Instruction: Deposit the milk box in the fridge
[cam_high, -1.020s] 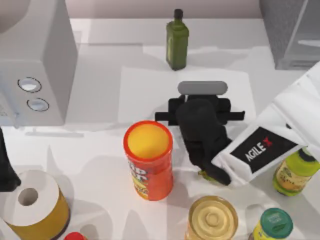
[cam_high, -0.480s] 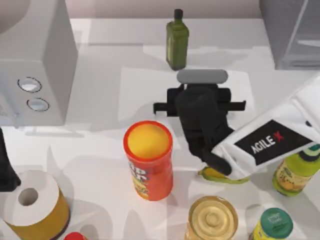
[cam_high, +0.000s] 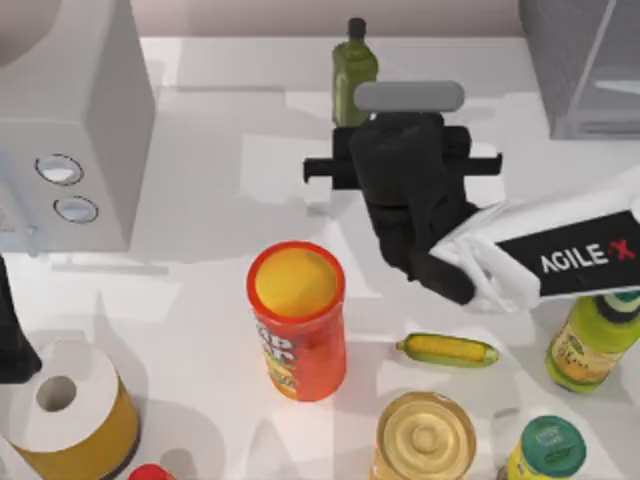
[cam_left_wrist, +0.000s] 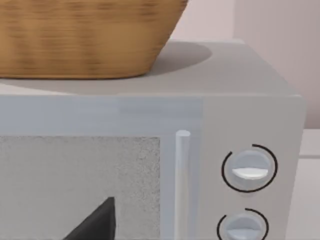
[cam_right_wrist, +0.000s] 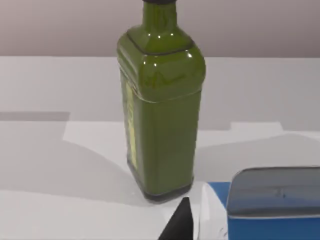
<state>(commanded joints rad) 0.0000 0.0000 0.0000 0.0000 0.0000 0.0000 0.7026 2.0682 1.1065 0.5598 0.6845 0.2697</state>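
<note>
Blue milk box (cam_right_wrist: 272, 210) is being held clamped in the right gripper (cam_high: 400, 170), raised near the green bottle (cam_high: 352, 75) — a knock is being risked en route to the fridge (cam_high: 580, 60) at far right

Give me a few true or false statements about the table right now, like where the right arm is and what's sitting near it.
1. The right gripper is near the green bottle. True.
2. The orange can lies on its side. False: it stands upright.
3. A basket sits on top of the microwave. True.
4. The milk box is inside the fridge. False: the right wrist view shows it close by the bottle, under the gripper.
5. A small yellow item lies on the table to the can's right. True.
</note>
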